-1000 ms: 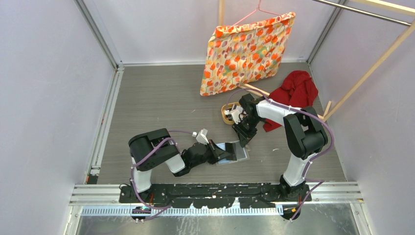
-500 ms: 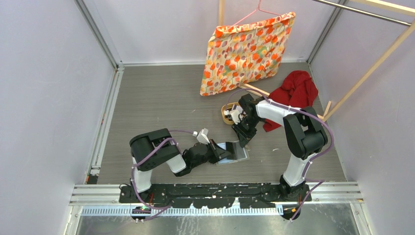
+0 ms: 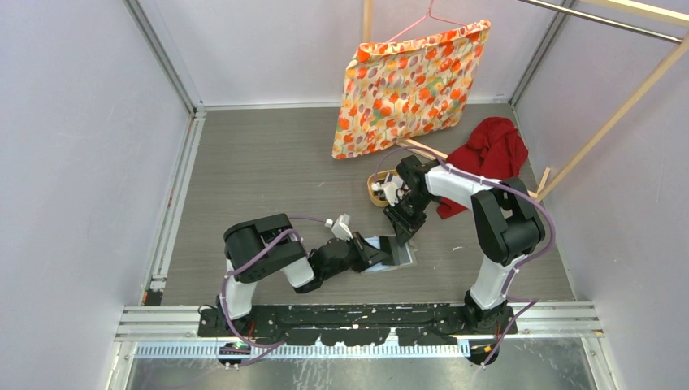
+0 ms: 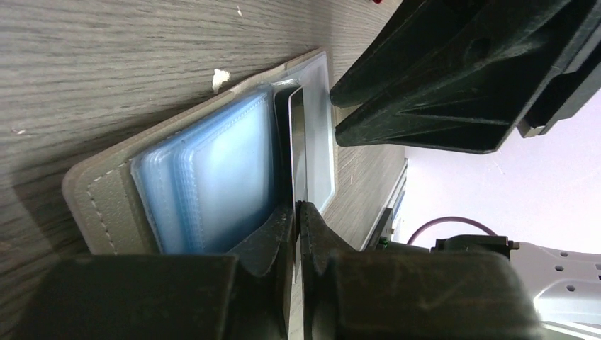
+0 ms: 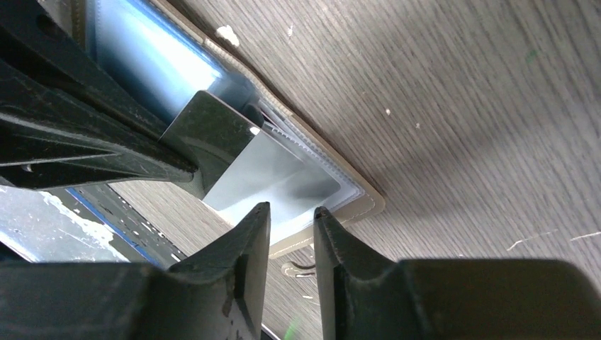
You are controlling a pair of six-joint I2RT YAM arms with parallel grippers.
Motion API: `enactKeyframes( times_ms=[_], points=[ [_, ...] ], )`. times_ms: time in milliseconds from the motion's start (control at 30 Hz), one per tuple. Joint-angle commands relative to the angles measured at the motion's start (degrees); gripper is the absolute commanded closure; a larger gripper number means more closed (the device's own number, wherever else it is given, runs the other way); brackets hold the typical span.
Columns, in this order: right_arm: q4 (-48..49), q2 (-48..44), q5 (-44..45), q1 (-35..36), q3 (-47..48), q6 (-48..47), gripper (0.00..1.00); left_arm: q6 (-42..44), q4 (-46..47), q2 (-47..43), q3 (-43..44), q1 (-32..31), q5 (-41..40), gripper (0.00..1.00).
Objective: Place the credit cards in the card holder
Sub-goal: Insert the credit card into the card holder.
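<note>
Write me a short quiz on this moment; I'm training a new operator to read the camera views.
1. True or false: the left gripper is shut on a credit card, held edge-on at the card holder.
2. The card holder lies: A) folded shut in a tray; B) open on the table; C) hung on a hanger.
3. Fill in: the holder's plastic pockets are pale ___.
Key: 1 true; 2 B; 3 blue.
</note>
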Motion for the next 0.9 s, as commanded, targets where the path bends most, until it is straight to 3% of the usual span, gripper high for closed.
enactKeyframes(
  times_ms=[0,267,500,867],
  points=[
    [-1.19,-4.6,-1.3,-0.79,2.06,-0.3,0.63,1.35,-6.03,-0.6,-0.8,-0.59,-1.52,0.9],
    [-0.67,-10.33,-2.16,-3.49,1.17,-1.39,0.58,1.79,-11.46,-3.4,-0.64,-0.63,-1.92,0.73],
    [-0.64,-4.86,-19.4,-3.01,1.87,3.7,0.79,3.28,-13.88,-4.37,0.59,-0.6,-1.03,0.7],
    [2.25,1.38,-16.88,-1.75,2.6,8.66,0.86,3.83,-14.4,-3.5,2.15,-0.63,0.38,0.69]
  ],
)
